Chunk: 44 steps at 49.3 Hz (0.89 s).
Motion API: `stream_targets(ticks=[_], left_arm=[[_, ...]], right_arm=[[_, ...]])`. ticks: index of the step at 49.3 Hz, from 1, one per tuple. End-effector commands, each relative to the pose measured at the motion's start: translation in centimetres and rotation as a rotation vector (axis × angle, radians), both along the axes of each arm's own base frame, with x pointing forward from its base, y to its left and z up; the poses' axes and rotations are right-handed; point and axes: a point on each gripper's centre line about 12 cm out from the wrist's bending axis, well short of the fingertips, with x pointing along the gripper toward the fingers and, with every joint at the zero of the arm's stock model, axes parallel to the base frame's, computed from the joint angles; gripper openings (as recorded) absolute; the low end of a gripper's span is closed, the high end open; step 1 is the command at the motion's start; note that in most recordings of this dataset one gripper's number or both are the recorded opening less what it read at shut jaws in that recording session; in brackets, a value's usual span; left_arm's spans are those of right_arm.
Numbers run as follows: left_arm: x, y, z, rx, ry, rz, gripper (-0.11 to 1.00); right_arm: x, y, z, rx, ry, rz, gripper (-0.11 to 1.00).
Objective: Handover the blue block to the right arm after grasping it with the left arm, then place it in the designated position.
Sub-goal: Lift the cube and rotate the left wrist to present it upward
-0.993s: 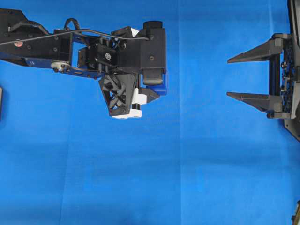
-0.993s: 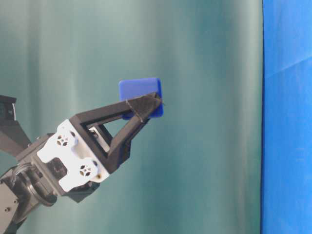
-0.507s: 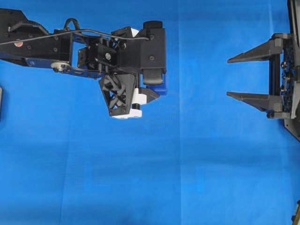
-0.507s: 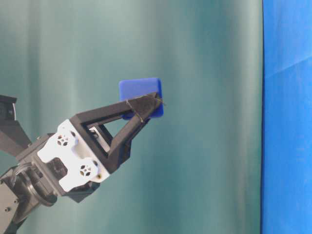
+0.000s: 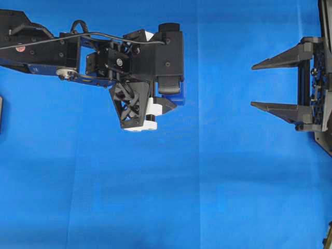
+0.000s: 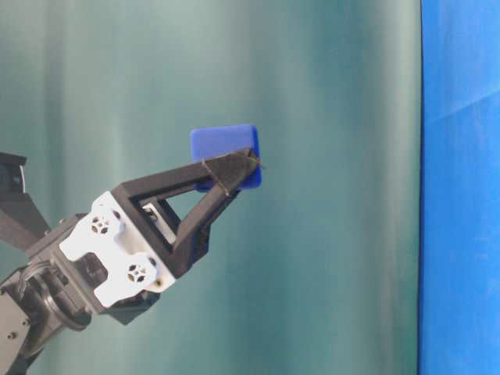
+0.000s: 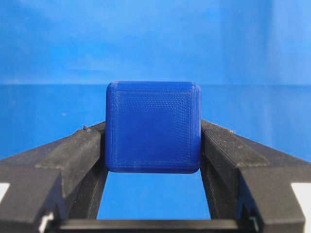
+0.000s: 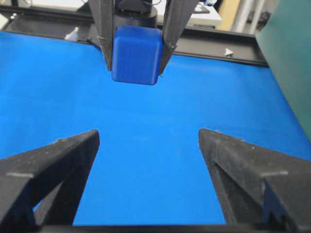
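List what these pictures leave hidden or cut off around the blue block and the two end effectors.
- Overhead view: the blue block shows only as a sliver, covered by the left end effector and its wrist.
- Overhead view: the right end effector is cut off by the right edge, its arm unseen.
- Table-level view: the right end effector is out of frame.
- No view shows the designated position.

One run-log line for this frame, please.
left gripper: shut on blue block, raised | right gripper: open, empty, apart | handover: pending

Bright blue cloth [image 5: 218, 197] over the table, dull green curtain [image 6: 312, 234] behind.
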Motion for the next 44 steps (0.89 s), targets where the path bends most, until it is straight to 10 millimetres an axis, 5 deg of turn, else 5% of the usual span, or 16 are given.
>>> stream_targets(ticks=[1, 22, 44], left_arm=[[-0.4, 0.0, 2.3, 0.003, -0.061, 0.001, 0.48], [-2.4, -0.2, 2.2, -0.007, -0.174, 0.001, 0.48], [-6.4, -1.1, 2.6, -0.002, -0.563, -0.038, 0.48]], right_arm=[[0.3, 0.0, 0.7, 0.002, -0.019, -0.002, 0.94], [0.3, 0.0, 0.8, 0.002, -0.02, -0.001, 0.94], [0.4, 0.0, 1.2, -0.005, -0.037, -0.001, 0.94]])
